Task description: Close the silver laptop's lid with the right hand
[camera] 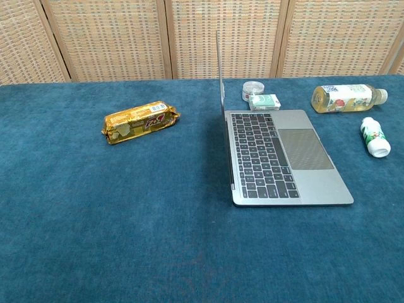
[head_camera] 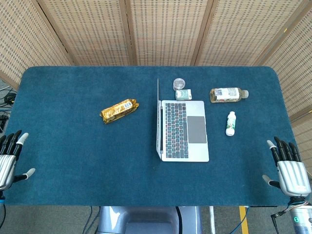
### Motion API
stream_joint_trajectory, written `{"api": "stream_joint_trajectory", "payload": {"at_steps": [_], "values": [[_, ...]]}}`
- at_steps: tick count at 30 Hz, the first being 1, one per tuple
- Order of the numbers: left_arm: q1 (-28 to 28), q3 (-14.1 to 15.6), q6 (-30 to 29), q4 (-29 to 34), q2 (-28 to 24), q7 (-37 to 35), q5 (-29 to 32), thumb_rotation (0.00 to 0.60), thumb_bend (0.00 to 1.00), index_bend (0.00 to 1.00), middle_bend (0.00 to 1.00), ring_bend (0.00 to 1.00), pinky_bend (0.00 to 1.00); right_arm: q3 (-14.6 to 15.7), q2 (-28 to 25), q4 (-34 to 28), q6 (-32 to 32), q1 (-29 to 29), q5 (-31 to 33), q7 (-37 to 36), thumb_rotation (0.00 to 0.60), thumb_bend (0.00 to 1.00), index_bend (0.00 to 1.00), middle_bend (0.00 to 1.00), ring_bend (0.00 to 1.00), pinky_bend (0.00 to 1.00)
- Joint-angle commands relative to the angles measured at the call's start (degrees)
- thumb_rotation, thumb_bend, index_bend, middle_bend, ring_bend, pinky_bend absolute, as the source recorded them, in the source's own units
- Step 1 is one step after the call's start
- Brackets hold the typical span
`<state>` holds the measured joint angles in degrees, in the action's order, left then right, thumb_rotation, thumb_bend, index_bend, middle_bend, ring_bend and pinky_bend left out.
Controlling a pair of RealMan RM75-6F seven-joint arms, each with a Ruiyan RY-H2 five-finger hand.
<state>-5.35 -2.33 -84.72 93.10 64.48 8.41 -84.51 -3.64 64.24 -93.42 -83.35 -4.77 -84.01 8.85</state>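
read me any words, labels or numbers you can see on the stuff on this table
None can be read for certain.
Gold snack pack: red logo and white barcode patch, too blurred.
Lying juice bottle: label print and code square, too small.
Small white bottle: green label, unreadable.
Green box: print too small.

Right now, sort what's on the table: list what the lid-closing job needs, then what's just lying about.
For the job:
silver laptop, lid upright and open
right hand, open at the table's near right edge

Lying about:
gold snack pack
large bottle lying on its side
small white bottle beside the laptop
small green box
clear round container
left hand, idle
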Motion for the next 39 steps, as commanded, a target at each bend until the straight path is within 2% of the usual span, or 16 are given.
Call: {"api": "stream_joint_trajectory", "payload": {"at_steps": [1,22,28,39], "values": [[0.05,0.0,-0.12,0.05,0.0,0.06,-0.06,0.6,0.05,0.0,0.0,0.0,0.0,0.0,-0.02,0.05,0.04,-0.01,0.01,-0.12,0.6,0.05,0.0,0.0,0.0,0.0],[0.15,0.07,-0.25,0.23,-0.18,-0.16,-0.29,0.6,0.05,0.0,0.0,0.0,0.0,0.14,0.09,0.0,-0.59,0.14,-0.81,-0.49,0.6,0.05,0.0,0.0,0.0,0.0],[0.21,0.09,-0.36,0.49,-0.16,0.21,-0.28,0.6,0.05,0.0,0.0,0.0,0.0,0.12,-0.12,0.07,-0.53,0.17,-0.74,-1.05,0.6,0.09,0.0,0.0,0.0,0.0],[0.27,0.05,-0.42,0.58,-0.27,0.1,-0.21,0.6,0.05,0.0,0.0,0.0,0.0,0.12,-0.2,-0.13,-0.64,0.1,-1.13,-1.28,0.6,0.1,0.0,0.0,0.0,0.0]]}}
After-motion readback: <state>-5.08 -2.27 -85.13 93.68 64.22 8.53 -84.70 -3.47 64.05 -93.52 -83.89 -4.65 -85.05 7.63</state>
